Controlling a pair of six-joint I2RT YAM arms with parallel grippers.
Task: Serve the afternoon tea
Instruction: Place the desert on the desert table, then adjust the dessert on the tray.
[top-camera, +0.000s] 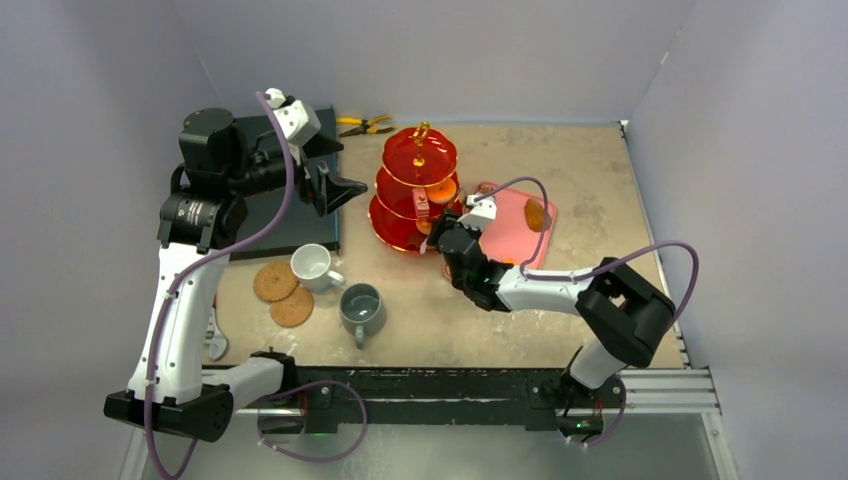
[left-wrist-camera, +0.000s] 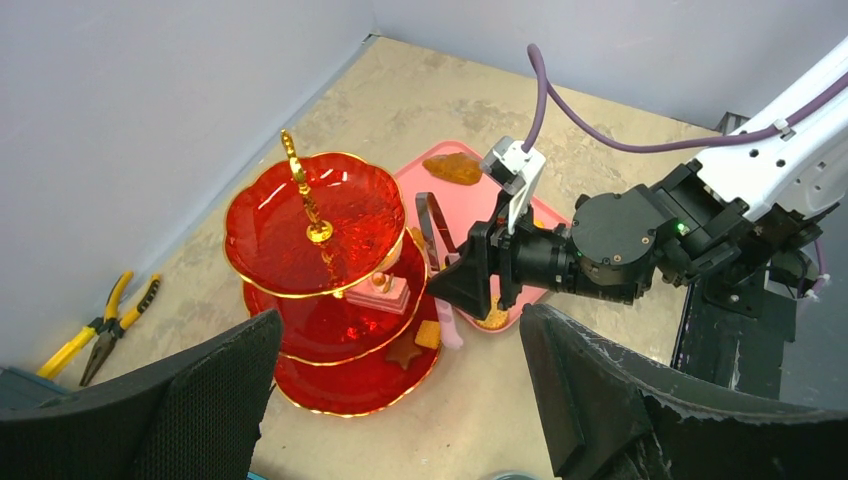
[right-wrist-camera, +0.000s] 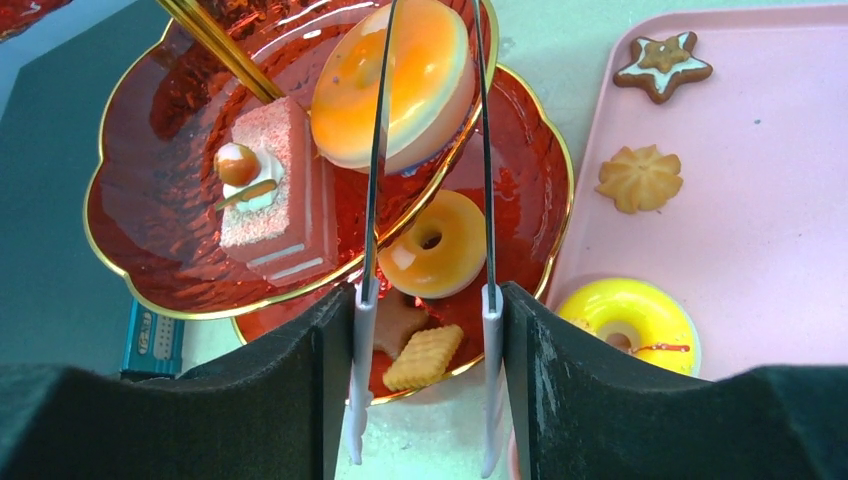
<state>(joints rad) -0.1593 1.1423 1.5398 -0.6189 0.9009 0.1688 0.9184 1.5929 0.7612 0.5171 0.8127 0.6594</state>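
The red three-tier stand (top-camera: 415, 190) stands mid-table. My right gripper (right-wrist-camera: 428, 300) holds white-tipped tongs (right-wrist-camera: 365, 330). Their open tips hang by the bottom tier's edge. An orange doughnut (right-wrist-camera: 405, 80) lies on the middle tier, beside a pink cake slice (right-wrist-camera: 275, 185). The bottom tier holds a second orange doughnut (right-wrist-camera: 432, 245), a rectangular biscuit (right-wrist-camera: 422, 357) and a brown star. A white mug (top-camera: 313, 265) and a grey mug (top-camera: 361, 308) stand near two cork coasters (top-camera: 282, 293). My left gripper (top-camera: 335, 172) hangs open left of the stand, holding nothing.
A pink tray (right-wrist-camera: 760, 200) right of the stand carries a star biscuit (right-wrist-camera: 662, 65), a swirl biscuit (right-wrist-camera: 640, 177), a yellow doughnut (right-wrist-camera: 625, 320) and a brown pastry (top-camera: 537, 214). Yellow-handled pliers (top-camera: 363, 125) lie at the back. A dark slab (top-camera: 290, 225) lies under the left arm.
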